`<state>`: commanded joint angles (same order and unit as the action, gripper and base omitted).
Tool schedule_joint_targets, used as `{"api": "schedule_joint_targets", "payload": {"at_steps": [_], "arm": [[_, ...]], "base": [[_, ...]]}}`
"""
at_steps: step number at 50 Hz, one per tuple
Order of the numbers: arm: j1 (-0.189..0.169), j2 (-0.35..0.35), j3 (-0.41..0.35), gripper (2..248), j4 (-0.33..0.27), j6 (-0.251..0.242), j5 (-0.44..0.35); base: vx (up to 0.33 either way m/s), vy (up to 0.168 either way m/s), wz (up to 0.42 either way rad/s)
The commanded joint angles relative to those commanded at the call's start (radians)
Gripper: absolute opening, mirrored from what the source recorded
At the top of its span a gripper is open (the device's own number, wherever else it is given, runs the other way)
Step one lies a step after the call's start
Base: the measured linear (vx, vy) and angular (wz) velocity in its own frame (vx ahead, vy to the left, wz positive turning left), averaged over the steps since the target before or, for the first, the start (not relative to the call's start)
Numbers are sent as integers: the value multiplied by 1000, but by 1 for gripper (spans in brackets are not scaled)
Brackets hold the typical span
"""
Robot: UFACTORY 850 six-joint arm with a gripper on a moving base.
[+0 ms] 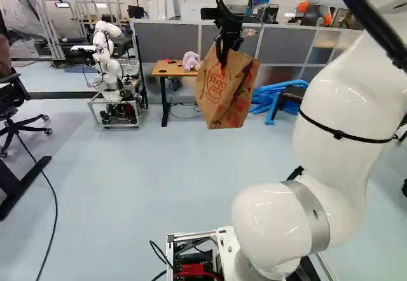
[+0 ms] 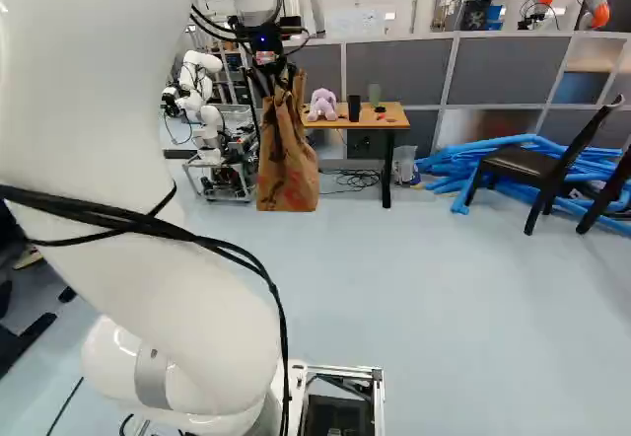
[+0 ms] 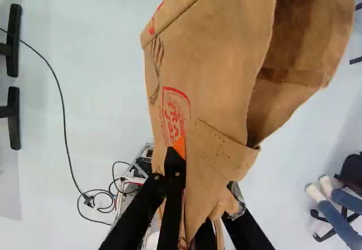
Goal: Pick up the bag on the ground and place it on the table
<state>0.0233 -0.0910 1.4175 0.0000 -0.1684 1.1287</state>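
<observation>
Gripper: pinching a fold of the bag's wall; the gripper [image 3: 206,168] has a finger on either side of the paper; far finger partly masked in the wrist view, so full contact there is likely rather than certain
Paper bag: held off the floor; hangs below the gripper in both base views; the brown paper bag [image 1: 216,93] has its mouth gaping to one side
Long axis: near upright, leaning a little in the left base view
Bag to table: the wooden table [image 2: 397,121] lies ahead of gripper and bag, well apart; nothing of the bag is over it
Tabletop: plush toy [image 2: 322,105], black cup [image 2: 354,108] and green cup [image 2: 375,93] stand on it
Next (judged): carry ahead, bag's base above table height, then lower; risk of swing into the plush toy, or of thin paper tearing
</observation>
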Motion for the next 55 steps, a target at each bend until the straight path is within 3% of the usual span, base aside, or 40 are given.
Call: {"api": "schedule_joint_targets", "payload": {"at_steps": [55], "arm": [[0, 0, 0, 21, 0, 0, 0]], "base": [[125, 42, -14]]}}
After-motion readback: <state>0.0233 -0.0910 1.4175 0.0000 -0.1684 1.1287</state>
